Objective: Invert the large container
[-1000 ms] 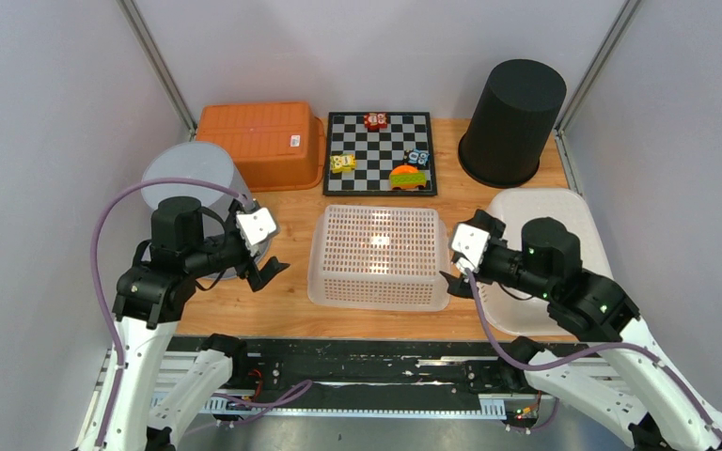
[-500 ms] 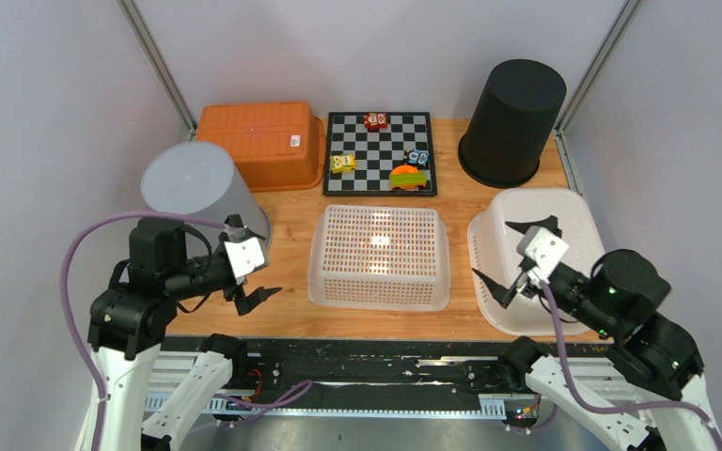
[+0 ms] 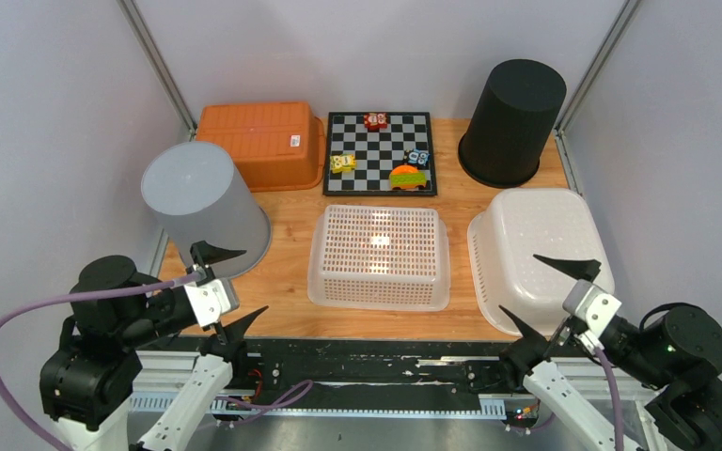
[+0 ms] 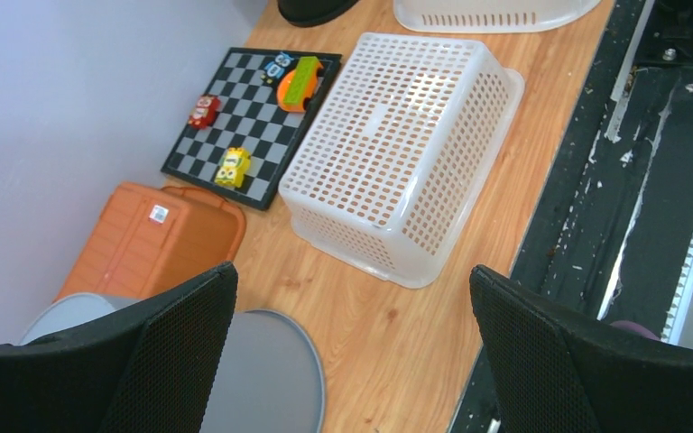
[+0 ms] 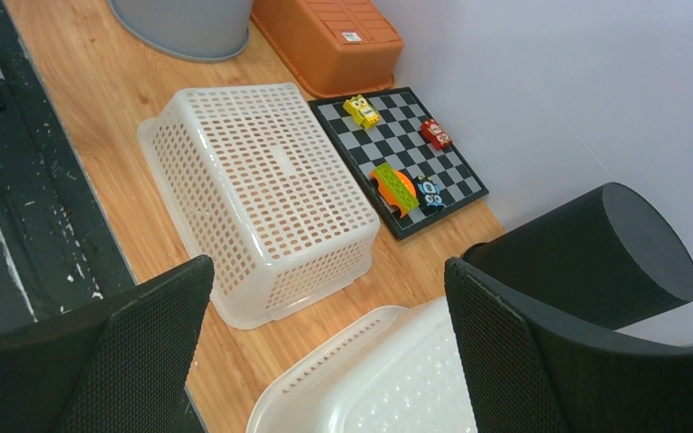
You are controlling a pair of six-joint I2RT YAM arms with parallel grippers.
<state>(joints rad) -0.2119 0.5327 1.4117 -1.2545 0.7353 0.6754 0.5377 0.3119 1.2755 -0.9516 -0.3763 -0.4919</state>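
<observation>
Container position: the large container (image 3: 379, 256), a translucent white rectangular basket, stood inverted at the middle of the table (image 3: 287, 268), close to the near edge. Its flat base faced upward and carried a bright reflection near the centre. Its flared rim rested on the wood. Base and walls were perforated with a regular grid of small holes, the walls tapered inward toward the base, and the corners were rounded.

A chessboard (image 3: 381, 150) lay just beyond it. An upturned grey bucket (image 3: 202, 202) stood to its left and a white tub (image 3: 531, 249) to its right.

The left gripper (image 3: 256, 279) was at the near left and the right gripper (image 3: 517, 282) at the near right, over the tub's near edge. Both had their fingers spread wide, released, grasping nothing, and both were apart from the basket.
</observation>
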